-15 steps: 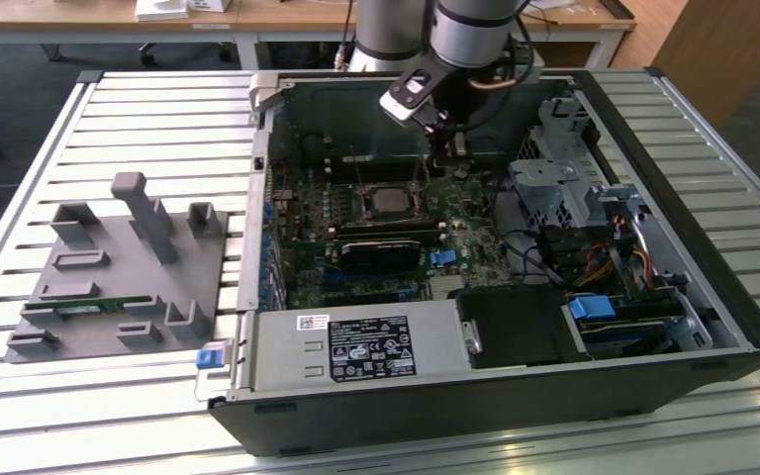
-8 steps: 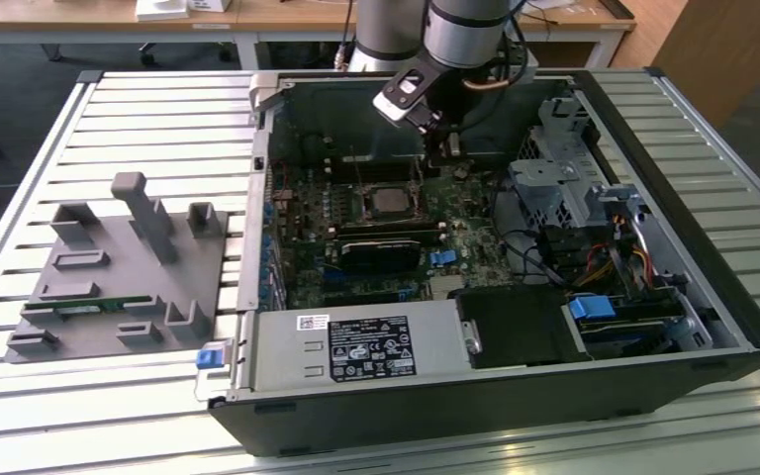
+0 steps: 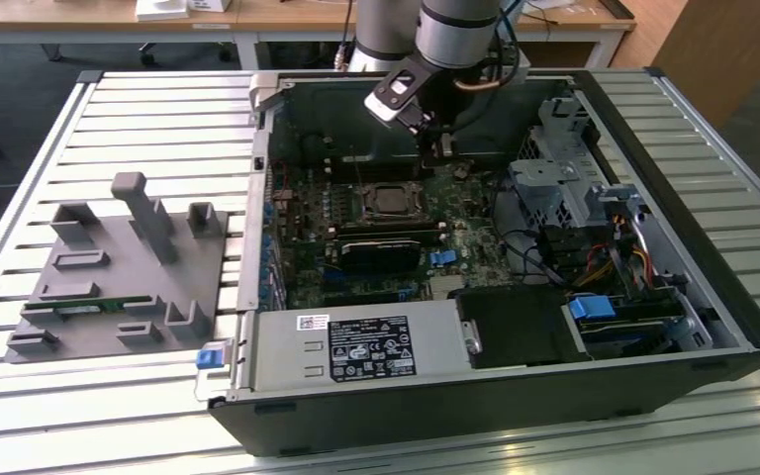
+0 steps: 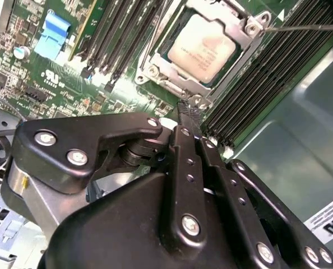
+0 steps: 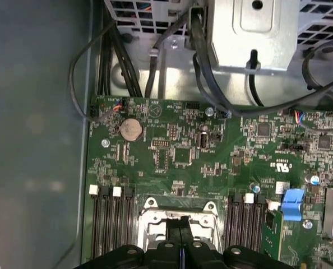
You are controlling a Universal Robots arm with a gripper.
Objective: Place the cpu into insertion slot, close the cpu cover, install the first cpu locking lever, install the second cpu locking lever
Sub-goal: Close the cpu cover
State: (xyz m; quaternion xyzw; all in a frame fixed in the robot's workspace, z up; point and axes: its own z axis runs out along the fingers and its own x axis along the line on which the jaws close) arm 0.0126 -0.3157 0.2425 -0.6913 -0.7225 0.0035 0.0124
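**Desk:** What is the scene?

**Photographer:** An open computer case point(image 3: 486, 408) lies on a slatted table point(image 3: 155, 119), and the arm reaches in from the far side. The gripper point(image 3: 442, 148) hangs over the green board, just beyond the insertion slot point(image 3: 365, 210).

**Desk:** And the claw?

**Photographer:** Narrow. In both wrist views the fingers point(image 4: 184, 140) are pressed together with nothing seen between them. Their tips are just beside the socket's edge; I cannot tell whether they touch it.

**Desk:** Where is the chip?

**Photographer:** The cpu point(image 4: 203, 47) sits in the slot, dull silver top up. The cpu cover point(image 4: 169, 75) lies flat around it, its window framing the chip. A thin metal rod point(image 4: 306, 26) runs off from the cover's corner; I cannot tell whether it is latched.

**Desk:** Any writing?

**Photographer:** Plenty. There are faint lines of print on the chip's top and white lettering across the board. A white label point(image 4: 326, 218) is stuck to the case wall. A large printed label point(image 3: 369, 348) sits on the silver power supply point(image 3: 288, 341) at the near side.

**Desk:** Anything else?

**Photographer:** Long black memory slots point(image 4: 121, 28) flank the socket. A blue clip point(image 5: 292, 203) and a coin cell point(image 5: 130, 129) sit on the board. A grey fixture point(image 3: 116, 267) stands on the table beside the case, at the exterior view's left.
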